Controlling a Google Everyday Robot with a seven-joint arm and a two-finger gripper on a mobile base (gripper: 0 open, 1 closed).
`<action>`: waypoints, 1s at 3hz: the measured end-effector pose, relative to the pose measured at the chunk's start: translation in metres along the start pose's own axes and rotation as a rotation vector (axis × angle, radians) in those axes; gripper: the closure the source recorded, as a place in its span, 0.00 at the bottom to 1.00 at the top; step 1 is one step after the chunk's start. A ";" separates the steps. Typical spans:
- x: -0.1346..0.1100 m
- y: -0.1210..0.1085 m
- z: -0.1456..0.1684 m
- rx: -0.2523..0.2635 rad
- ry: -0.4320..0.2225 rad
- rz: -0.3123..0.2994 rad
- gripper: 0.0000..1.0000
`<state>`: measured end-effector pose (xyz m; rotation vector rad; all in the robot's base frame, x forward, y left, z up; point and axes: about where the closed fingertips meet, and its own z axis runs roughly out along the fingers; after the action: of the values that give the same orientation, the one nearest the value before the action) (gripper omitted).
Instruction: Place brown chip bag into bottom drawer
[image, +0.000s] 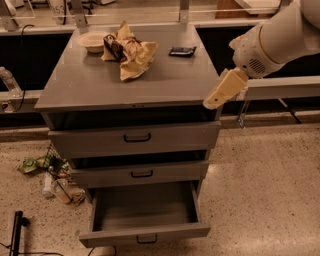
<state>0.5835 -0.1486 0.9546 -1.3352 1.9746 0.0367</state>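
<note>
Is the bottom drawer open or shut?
Open: the bottom drawer is pulled out, inside showing. The tool hovers beside the cabinet.

Crinkly foil: brown chip bag (131, 55). Matt grey metal: bottom drawer (145, 207) & bench (125, 90). Smooth cream plastic: gripper (214, 101), 3 o'clock off bench.

White bowl (93, 41), black packet (182, 50), floor litter (55, 186).
</note>
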 end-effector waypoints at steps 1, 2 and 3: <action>-0.023 -0.013 0.015 0.046 -0.068 -0.001 0.00; -0.064 -0.034 0.051 0.069 -0.191 -0.017 0.00; -0.099 -0.043 0.125 0.012 -0.298 0.012 0.00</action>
<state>0.7063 -0.0393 0.9374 -1.2329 1.7285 0.2168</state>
